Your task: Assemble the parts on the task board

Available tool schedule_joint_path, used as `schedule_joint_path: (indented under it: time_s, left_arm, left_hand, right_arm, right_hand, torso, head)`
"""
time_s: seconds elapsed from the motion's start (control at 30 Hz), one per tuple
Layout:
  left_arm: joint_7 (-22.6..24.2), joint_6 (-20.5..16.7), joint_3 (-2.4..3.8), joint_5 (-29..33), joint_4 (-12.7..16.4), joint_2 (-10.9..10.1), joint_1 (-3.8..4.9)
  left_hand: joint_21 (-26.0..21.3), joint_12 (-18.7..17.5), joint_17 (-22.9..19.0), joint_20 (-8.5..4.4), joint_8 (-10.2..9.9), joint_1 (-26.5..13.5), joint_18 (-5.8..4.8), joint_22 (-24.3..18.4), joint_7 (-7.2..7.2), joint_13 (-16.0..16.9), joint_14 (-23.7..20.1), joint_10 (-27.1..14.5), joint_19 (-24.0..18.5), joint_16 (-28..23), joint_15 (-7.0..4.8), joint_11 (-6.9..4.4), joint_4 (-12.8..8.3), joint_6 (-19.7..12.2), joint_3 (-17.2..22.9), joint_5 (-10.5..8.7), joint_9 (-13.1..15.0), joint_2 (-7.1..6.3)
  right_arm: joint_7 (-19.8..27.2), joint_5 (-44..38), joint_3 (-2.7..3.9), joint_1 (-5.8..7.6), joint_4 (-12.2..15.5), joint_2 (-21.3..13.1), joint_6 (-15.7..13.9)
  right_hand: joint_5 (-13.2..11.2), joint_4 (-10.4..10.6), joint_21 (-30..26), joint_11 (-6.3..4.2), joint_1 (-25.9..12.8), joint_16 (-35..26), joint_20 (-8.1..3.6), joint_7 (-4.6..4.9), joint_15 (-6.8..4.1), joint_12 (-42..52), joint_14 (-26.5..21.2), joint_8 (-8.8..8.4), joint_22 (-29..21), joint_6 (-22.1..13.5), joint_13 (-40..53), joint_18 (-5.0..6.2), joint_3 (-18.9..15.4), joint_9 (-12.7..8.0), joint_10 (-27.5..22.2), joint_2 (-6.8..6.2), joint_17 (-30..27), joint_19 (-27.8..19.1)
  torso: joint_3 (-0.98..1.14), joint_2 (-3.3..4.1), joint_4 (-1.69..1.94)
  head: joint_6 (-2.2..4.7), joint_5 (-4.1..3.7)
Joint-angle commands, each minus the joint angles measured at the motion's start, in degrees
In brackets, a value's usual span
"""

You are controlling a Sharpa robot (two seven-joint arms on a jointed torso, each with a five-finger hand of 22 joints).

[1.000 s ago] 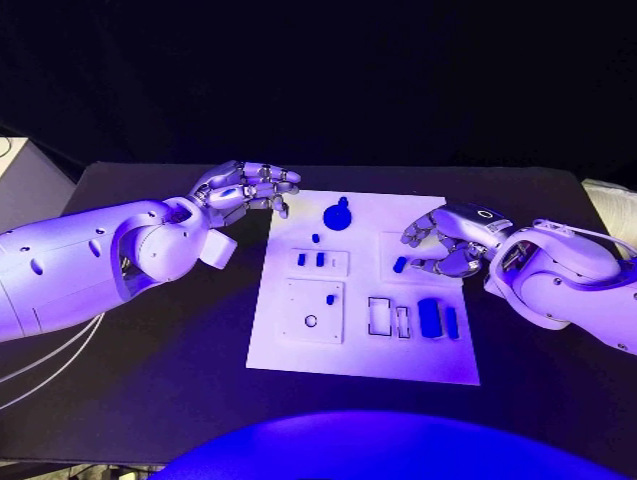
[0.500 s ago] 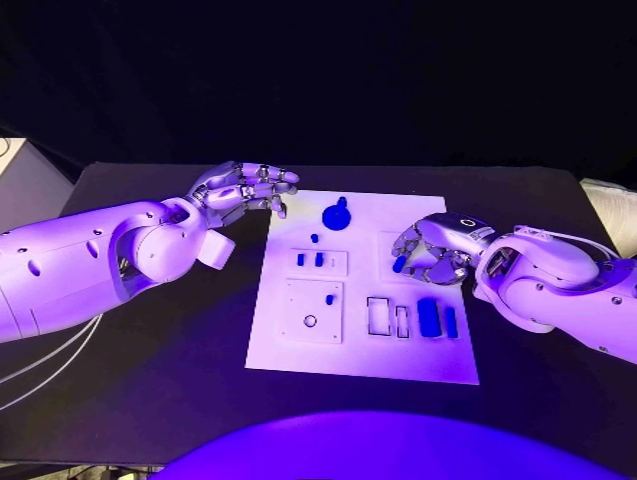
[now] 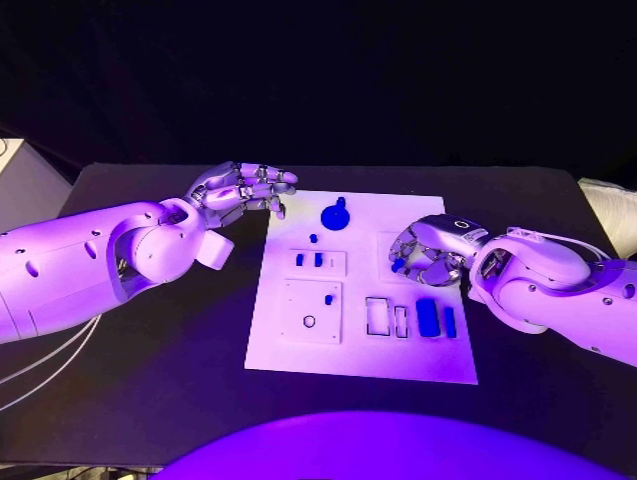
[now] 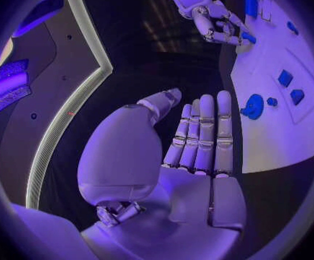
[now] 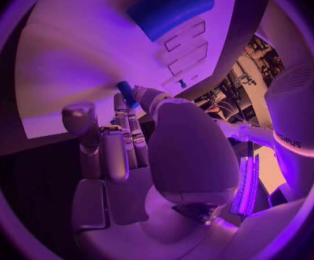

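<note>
The board [image 3: 364,300] lay mid-table with most blue parts seated in or beside its slots, a round knobbed part [image 3: 336,214] near the far edge and a long bar [image 3: 428,317] in the near row. The left hand [image 3: 242,188] hovered off the board's far left corner, fingers loosely curled on nothing, likely parked clear. The right hand [image 3: 429,250] hung over the board's right side, closing its fingertips around a small peg [image 3: 399,265] on the board, apparently to pick it up.

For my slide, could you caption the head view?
Right hand closes on a small blue part on the task board.
</note>
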Motion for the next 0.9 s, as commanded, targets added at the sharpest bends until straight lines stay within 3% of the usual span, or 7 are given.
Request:
schedule_joint_path:
  time_s: [0.03,0.27,0.33,0.47,0.77,0.9]
  left_arm:
    - [0.1,1.1,0.04,0.4,0.1,0.1,-0.01]
    - [0.1,1.1,0.04,0.4,0.1,0.1,-0.01]
    - [0.1,1.1,0.04,0.4,0.1,0.1,-0.01]
    - [0.0,1.1,0.04,0.4,0.1,0.1,-0.02]
    - [0.0,1.1,0.04,0.4,-0.1,0.1,-0.02]
    - [0.0,1.1,0.04,0.4,-0.2,0.1,-0.02]
  left_hand:
    - [-0.3,-0.3,-0.1,-0.15,0.3,0.1,0.75,0.0,0.06,-0.1,0.3,0.0,0.4,-0.2,0.17,0.33,-0.1,-0.1,-0.3,0.28,-0.1,0.27]
    - [-0.3,-0.3,-0.1,-0.15,0.3,0.1,0.75,0.0,0.06,-0.1,0.3,0.0,0.4,-0.2,0.17,0.33,-0.1,-0.1,-0.3,0.28,-0.1,0.27]
    - [-0.3,-0.3,-0.1,-0.15,0.3,0.1,0.75,0.0,0.06,-0.1,0.3,0.0,0.4,-0.2,0.17,0.33,-0.1,-0.1,-0.3,0.28,-0.1,0.27]
    - [-0.4,-0.3,-0.1,-0.14,0.3,0.1,0.75,-0.1,0.06,-0.1,0.3,0.0,0.5,-0.2,0.17,0.32,-0.1,-0.1,-0.3,0.29,-0.1,0.35]
    - [-0.5,-0.3,-0.1,-0.14,0.4,0.2,0.76,-0.2,0.06,-0.1,0.3,0.0,0.5,-0.3,0.17,0.32,-0.1,-0.1,-0.3,0.3,-0.1,0.4]
    - [-0.5,-0.3,-0.1,-0.14,0.4,0.2,0.76,-0.2,0.06,-0.1,0.3,0.0,0.5,-0.3,0.17,0.32,-0.1,-0.1,-0.3,0.3,-0.1,0.4]
  right_arm:
    - [0.1,-0.5,-0.15,-0.32,0.1,0.5,-0.1]
    - [-1.3,-0.9,-0.15,-0.53,0.0,0.9,-2.1]
    - [-1.6,-1.0,-0.15,-0.61,0.0,0.9,-2.9]
    - [-2.1,-0.8,-0.15,-0.72,0.3,0.8,-4.9]
    - [-2.3,2.6,-0.05,-0.66,2.2,-0.2,-9.0]
    - [-2.3,4.2,0.18,0.1,3.6,-1.0,-10.1]
  right_hand:
    - [0.2,0.1,0.3,0.0,0.4,0.2,0.06,-0.11,-0.47,-0.2,2.1,0.39,0.1,0.6,0.0,-0.99,0.5,0.1,0.7,-0.01,0.1,0.4]
    - [0.1,0.2,0.5,-0.7,0.8,0.4,-0.38,-0.79,-1.03,-0.4,2.1,1.58,0.7,2.5,0.3,-1.04,1.9,0.8,3.2,1.56,0.1,0.6]
    - [-1.9,-0.1,0.9,-0.98,1.4,0.5,-0.65,-1.06,-1.31,-0.8,2.2,2.09,1.2,2.9,0.3,-1.14,2.9,1.2,4.1,2.5,0.4,0.8]
    - [-2.1,-0.9,2.1,-1.41,2.1,0.8,-0.93,-1.44,-1.63,-1.0,2.4,3.12,2.7,3.7,0.6,-1.38,3.9,2.0,5.6,3.38,1.0,1.3]
    - [-1.3,-2.5,3.3,-1.86,2.4,1.2,-1.39,-1.67,-2.05,-1.4,2.6,4.53,4.2,3.9,1.0,-1.63,4.9,3.5,7.6,3.55,1.8,1.9]
    - [-1.3,-2.6,3.4,-1.88,2.4,1.3,-1.41,-1.67,-2.06,-1.5,2.6,4.61,4.3,3.9,1.0,-1.64,5.0,3.6,7.6,3.55,1.8,1.9]
  torso:
    - [0.01,-0.02,0.02]
    - [-0.03,-0.01,0.0]
    - [-0.01,-0.03,0.02]
    - [-0.02,-0.05,0.03]
    - [-0.02,-0.09,-0.03]
    - [-0.05,-0.11,-0.07]
  head:
    - [0.02,-0.16]
    - [0.02,-0.25]
    - [0.02,-0.32]
    - [0.02,-0.37]
    - [0.02,-0.46]
    - [0.02,-0.49]
